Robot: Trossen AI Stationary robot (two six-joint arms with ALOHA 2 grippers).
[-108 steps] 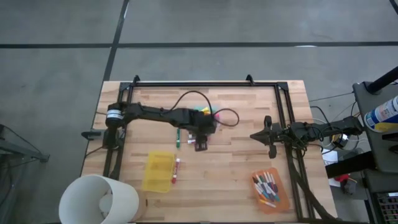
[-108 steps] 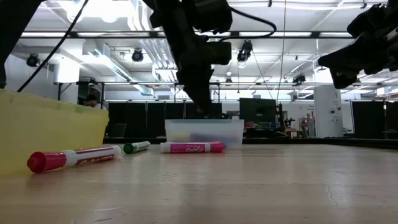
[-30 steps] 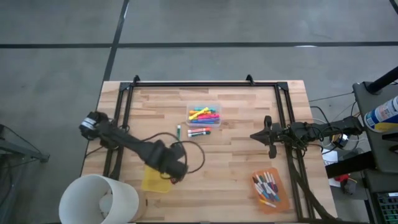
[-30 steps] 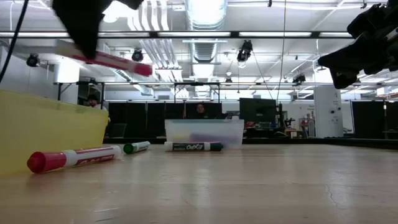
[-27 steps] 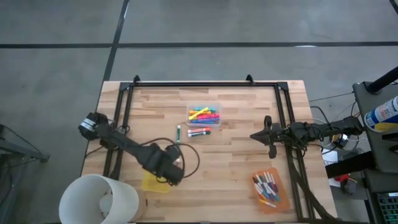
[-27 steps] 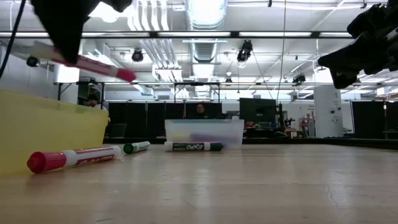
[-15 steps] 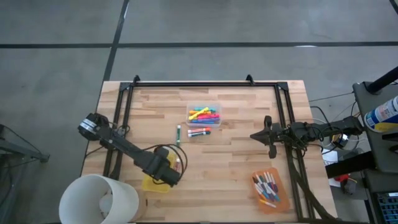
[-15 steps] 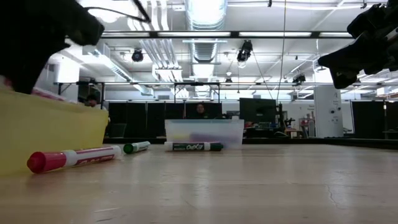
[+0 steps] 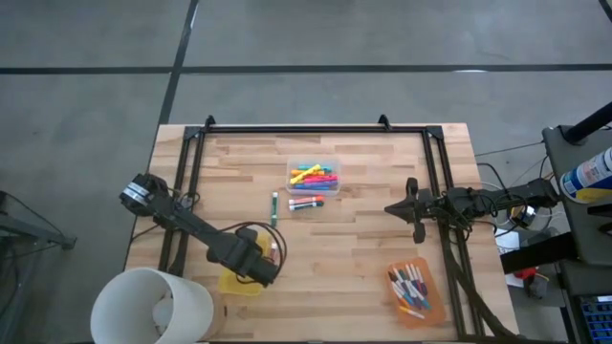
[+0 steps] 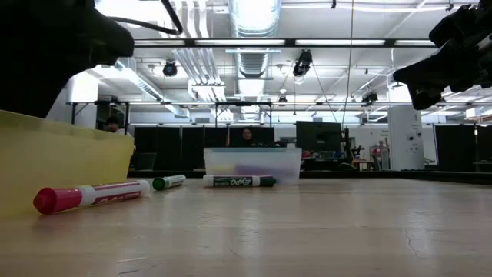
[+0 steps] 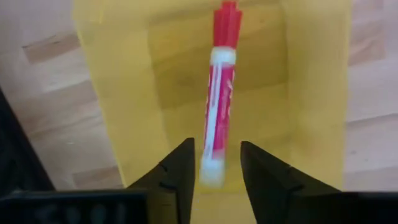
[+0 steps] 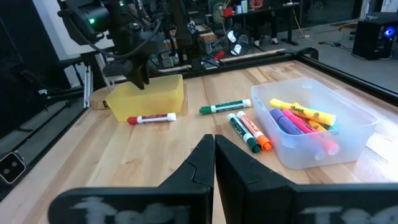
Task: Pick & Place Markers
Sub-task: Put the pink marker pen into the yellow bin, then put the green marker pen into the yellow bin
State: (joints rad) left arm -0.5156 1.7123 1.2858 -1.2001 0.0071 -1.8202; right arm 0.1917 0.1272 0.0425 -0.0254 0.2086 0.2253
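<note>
My left gripper (image 11: 217,144) hangs open over the yellow bin (image 11: 311,93), pointing straight down. Below it a red-capped marker (image 11: 219,93) lies lengthwise inside the bin, its white end between the two fingers with a gap on each side. A second red marker (image 9: 273,253) lies on the table beside the bin. A green marker (image 9: 273,205) lies farther back. Two more markers (image 9: 306,203) lie by the clear bin (image 9: 313,175), which holds neon markers. My right gripper (image 12: 214,149) waits shut at the table's right side.
An orange bin (image 9: 413,291) with several markers stands at the near right. A large white bucket (image 9: 153,306) stands off the table's near left corner. A black frame (image 9: 287,127) runs along the table's far edge and its two sides. Bare wood lies in the middle.
My left gripper, holding a red marker level, has gone across toward the table's near left corner over the yellow bin. It has rolled about its own axis and opened. The marker has left the fingers and now lies in the bin.
</note>
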